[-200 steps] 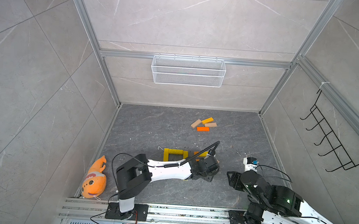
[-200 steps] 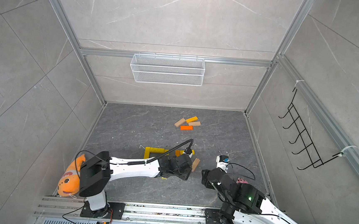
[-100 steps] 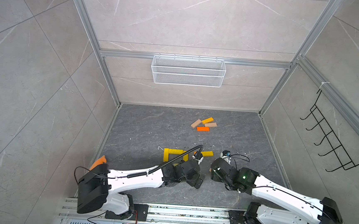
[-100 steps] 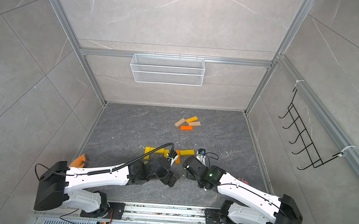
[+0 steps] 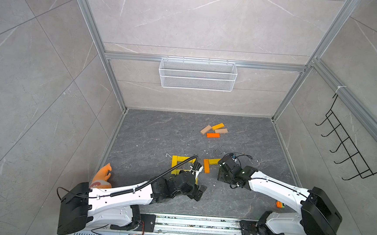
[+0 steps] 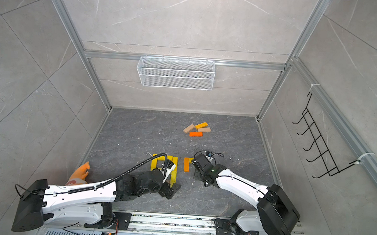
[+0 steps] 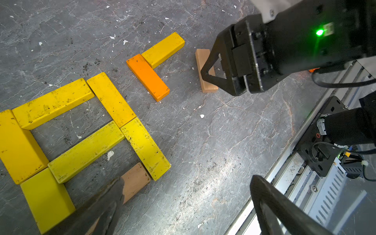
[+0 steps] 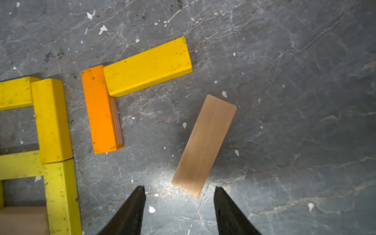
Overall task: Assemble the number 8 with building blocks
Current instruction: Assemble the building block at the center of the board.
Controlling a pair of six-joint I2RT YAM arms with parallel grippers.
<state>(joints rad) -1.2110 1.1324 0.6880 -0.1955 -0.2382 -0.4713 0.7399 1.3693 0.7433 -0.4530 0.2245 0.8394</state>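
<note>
Several yellow building blocks [image 7: 105,99] lie flat as a squared figure, with a tan block [image 7: 135,180] at its near end. Beside it an orange block [image 8: 100,109] and a yellow block [image 8: 147,66] form a corner. A loose tan block [image 8: 204,145] lies tilted just ahead of my right gripper [image 8: 179,190], which is open, holds nothing and hangs over it [image 5: 222,174]. My left gripper [image 7: 187,187] is wide open with bare floor between its fingers, at the figure's near end [image 5: 197,191]. More blocks [image 5: 214,130] lie at the back in both top views.
An orange plush fish [image 5: 103,175] lies by the left wall. A wire basket [image 5: 197,74] hangs on the back wall and a black hook rack [image 5: 344,151] on the right wall. A metal rail [image 5: 198,223] borders the front edge.
My left gripper has opened and drawn back toward the front left. My right arm has swung in from the front right corner to hang over the loose tan block, its jaws narrowing a little.
</note>
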